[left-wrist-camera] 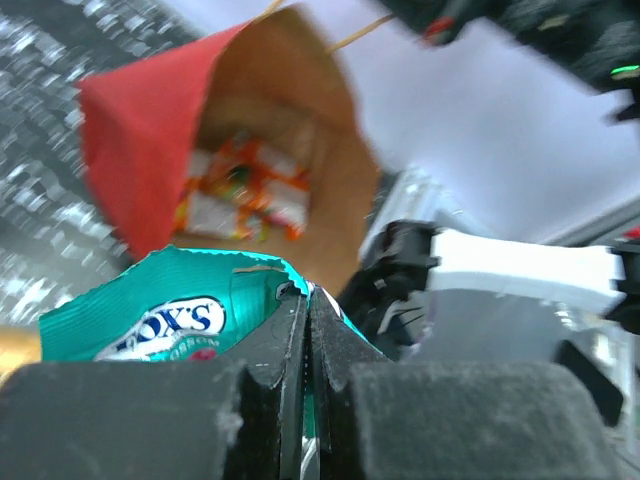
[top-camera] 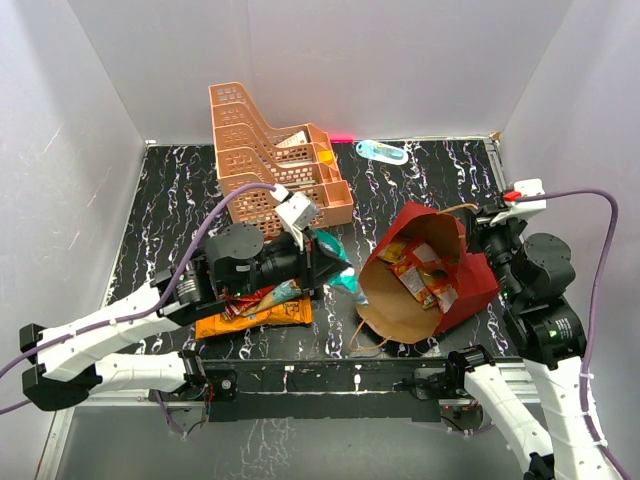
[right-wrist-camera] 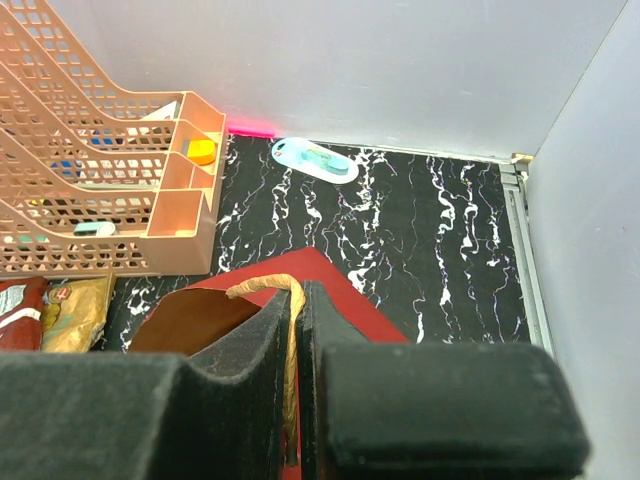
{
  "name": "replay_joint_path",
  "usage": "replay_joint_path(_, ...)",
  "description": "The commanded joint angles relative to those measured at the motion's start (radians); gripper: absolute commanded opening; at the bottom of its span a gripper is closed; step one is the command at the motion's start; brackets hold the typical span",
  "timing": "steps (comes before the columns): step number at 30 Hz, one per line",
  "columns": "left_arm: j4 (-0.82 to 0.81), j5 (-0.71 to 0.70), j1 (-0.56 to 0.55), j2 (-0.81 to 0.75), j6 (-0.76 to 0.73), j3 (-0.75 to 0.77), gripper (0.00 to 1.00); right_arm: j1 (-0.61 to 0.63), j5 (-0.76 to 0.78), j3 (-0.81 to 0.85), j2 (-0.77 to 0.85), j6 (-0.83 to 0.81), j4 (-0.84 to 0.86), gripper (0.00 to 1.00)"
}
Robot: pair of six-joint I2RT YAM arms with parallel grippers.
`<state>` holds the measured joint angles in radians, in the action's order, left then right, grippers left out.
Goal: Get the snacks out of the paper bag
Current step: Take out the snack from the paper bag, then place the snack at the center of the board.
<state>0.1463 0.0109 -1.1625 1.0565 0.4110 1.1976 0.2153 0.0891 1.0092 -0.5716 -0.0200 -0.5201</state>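
Observation:
The red paper bag (top-camera: pixel 470 285) lies tipped toward the left, its brown mouth open, with several red-orange packets (top-camera: pixel 425 275) inside; the wrist view shows them too (left-wrist-camera: pixel 245 195). My left gripper (top-camera: pixel 335 265) is shut on a teal packet (left-wrist-camera: pixel 170 310), held just left of the bag's mouth (left-wrist-camera: pixel 290 130). My right gripper (top-camera: pixel 490 215) is shut on the bag's twine handle (right-wrist-camera: pixel 292 330) at the bag's far right rim (right-wrist-camera: pixel 330 285). An orange chip bag (top-camera: pixel 250 315) and a red packet (top-camera: pixel 245 297) lie on the table under my left arm.
A peach tiered rack (top-camera: pixel 270 160) stands at the back centre, also seen in the right wrist view (right-wrist-camera: pixel 100 180). A flat light-blue case (top-camera: pixel 382 151) lies behind the bag near the back wall. The table's right edge (right-wrist-camera: pixel 520 230) is close to my right gripper.

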Motion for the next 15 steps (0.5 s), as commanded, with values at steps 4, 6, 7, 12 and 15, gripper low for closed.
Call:
replay_joint_path(4, 0.454, -0.3, 0.054, 0.031, 0.023, 0.106, 0.0, 0.003, -0.003, -0.012, 0.042, 0.005, 0.079, 0.08)
replay_joint_path(6, 0.494, -0.313, 0.09, 0.05, 0.029, 0.116, 0.0, 0.002, -0.004, -0.014, 0.047, 0.004, 0.079, 0.08)
replay_joint_path(7, 0.501, -0.304, 0.116, 0.061, 0.028, 0.118, 0.0, 0.002, -0.006, -0.015, 0.048, 0.003, 0.079, 0.08)
replay_joint_path(12, 0.497, -0.152, 0.311, 0.141, 0.023, 0.153, 0.0, 0.002, -0.009, -0.015, 0.056, -0.003, 0.079, 0.08)
replay_joint_path(15, 0.487, -0.115, 0.394, 0.172, 0.038, 0.171, 0.0, 0.002, -0.004, -0.01, 0.06, -0.007, 0.073, 0.08)
